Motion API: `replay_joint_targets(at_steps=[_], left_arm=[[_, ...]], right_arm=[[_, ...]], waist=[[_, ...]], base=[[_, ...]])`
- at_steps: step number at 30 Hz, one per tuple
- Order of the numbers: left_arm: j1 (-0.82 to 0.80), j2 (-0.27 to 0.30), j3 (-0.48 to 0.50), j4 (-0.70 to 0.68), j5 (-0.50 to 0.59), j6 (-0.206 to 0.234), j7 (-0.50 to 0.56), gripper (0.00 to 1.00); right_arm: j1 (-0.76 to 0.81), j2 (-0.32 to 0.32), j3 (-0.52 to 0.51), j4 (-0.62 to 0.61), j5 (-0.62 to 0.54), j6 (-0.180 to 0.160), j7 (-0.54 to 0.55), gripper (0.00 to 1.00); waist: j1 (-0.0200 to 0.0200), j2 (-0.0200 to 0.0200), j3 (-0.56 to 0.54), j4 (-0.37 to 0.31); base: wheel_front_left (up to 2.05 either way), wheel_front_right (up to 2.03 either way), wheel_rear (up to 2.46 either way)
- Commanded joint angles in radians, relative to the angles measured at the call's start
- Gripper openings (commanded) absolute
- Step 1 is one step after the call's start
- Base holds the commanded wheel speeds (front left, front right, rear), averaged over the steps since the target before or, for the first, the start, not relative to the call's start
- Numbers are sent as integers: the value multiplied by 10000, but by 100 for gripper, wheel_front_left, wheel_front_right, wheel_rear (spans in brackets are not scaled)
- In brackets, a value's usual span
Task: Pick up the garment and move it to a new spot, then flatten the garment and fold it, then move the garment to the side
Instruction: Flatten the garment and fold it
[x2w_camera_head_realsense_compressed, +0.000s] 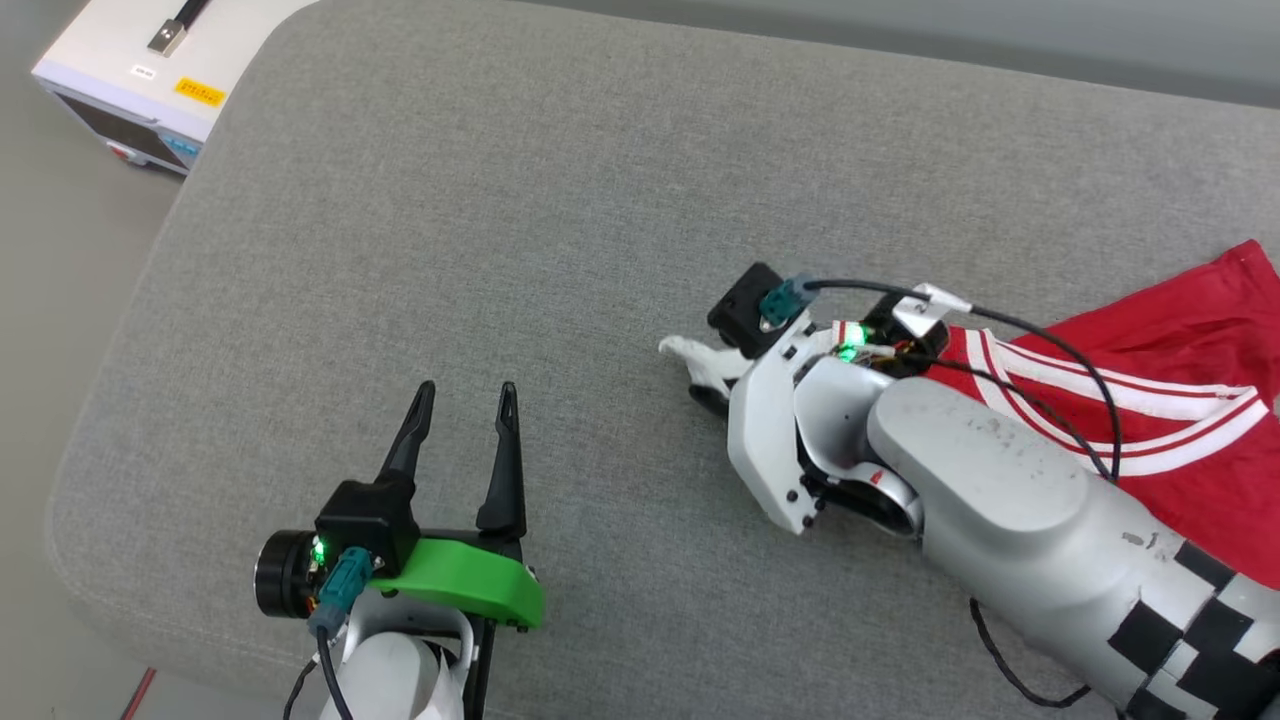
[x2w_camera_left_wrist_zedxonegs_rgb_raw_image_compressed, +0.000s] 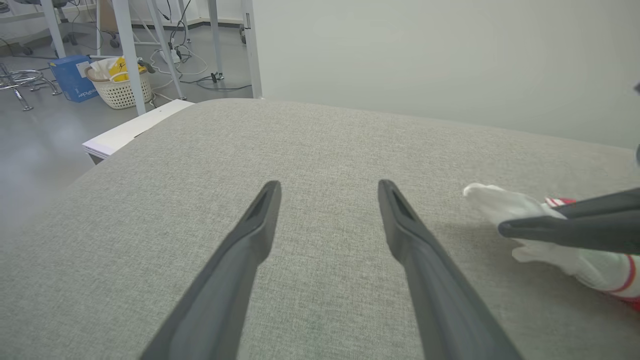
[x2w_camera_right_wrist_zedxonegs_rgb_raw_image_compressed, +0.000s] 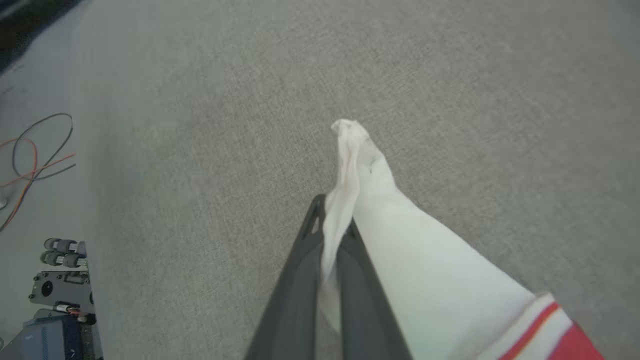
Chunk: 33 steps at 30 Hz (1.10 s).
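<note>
Red and white, the garment (x2w_camera_head_realsense_compressed: 1180, 330) lies on the right side of the grey cushion (x2w_camera_head_realsense_compressed: 500, 200), its white sleeve (x2w_camera_right_wrist_zedxonegs_rgb_raw_image_compressed: 370, 175) pinched in my right gripper (x2w_camera_right_wrist_zedxonegs_rgb_raw_image_compressed: 332, 220), closed tight on a thin fold. My left gripper (x2w_camera_head_realsense_compressed: 465, 400) hovers wide and empty. The pinch looks shallow to me: a quick pull could slip the sleeve free, or the bunched body could snag under my forearm.

L gripper (x2w_camera_left_wrist_zedxonegs_rgb_raw_image_compressed: 328, 186), jaws apart, over grey cushion (x2w_camera_left_wrist_zedxonegs_rgb_raw_image_compressed: 320, 130); garment (x2w_camera_left_wrist_zedxonegs_rgb_raw_image_compressed: 492, 202) w/ white sleeve at R.

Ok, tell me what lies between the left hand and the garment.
Only bare grey cushion separates the left hand from the garment, whose white sleeve tip is nearest; the head view shows it.
</note>
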<state>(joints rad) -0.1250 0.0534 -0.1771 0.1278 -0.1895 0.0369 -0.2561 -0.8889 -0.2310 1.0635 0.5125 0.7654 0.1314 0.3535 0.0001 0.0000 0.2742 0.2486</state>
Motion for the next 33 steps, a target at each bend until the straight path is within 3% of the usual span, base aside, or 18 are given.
replay_joint_targets(at_steps=[1,4,10,11,12,13,21,25,30,33], left_arm=[[-176,-32,-17,1,-92,86,-57,100],[-206,-32,-58,9,-122,118,-57,100],[-264,-32,-54,75,-115,132,-57,100],[-259,-32,-41,91,-98,124,-57,100],[-246,-32,-23,116,-71,111,-57,100],[-231,-32,-8,137,-48,97,-57,100],[204,-32,381,188,292,-23,-57,100],[454,-32,616,163,451,-122,-57,100],[693,-32,793,91,606,-223,-57,100],[816,-32,858,34,667,-240,-57,100]], right_arm=[[-132,114,346,408,159,-7,-140,0],[-40,299,1176,1320,394,-7,-222,0],[191,568,1862,2291,969,-7,-583,0],[174,592,1905,2325,1001,-7,-748,15],[125,607,1945,2332,996,-7,-1057,43],[84,610,1963,2332,987,-7,-1367,100],[72,224,1490,1912,955,-7,-4712,100],[327,-251,810,1703,704,-7,-5740,100],[1069,-908,-1117,1411,-151,-7,-6134,100],[1922,-1172,-3039,673,-1069,-7,-6146,100]], waist=[[-1,0,190,168],[-1,0,253,208],[-1,0,242,146],[-1,0,209,114],[-1,0,145,71],[-1,0,86,41],[-1,0,-795,-449],[-1,0,-1141,-731],[-1,0,-1433,-1079],[-1,0,-1568,-1269]], base=[[0,0,0],[0,0,0],[0,0,0],[0,0,0],[0,0,0],[0,0,0],[0,0,0],[0,0,0],[0,0,0],[0,0,0]])
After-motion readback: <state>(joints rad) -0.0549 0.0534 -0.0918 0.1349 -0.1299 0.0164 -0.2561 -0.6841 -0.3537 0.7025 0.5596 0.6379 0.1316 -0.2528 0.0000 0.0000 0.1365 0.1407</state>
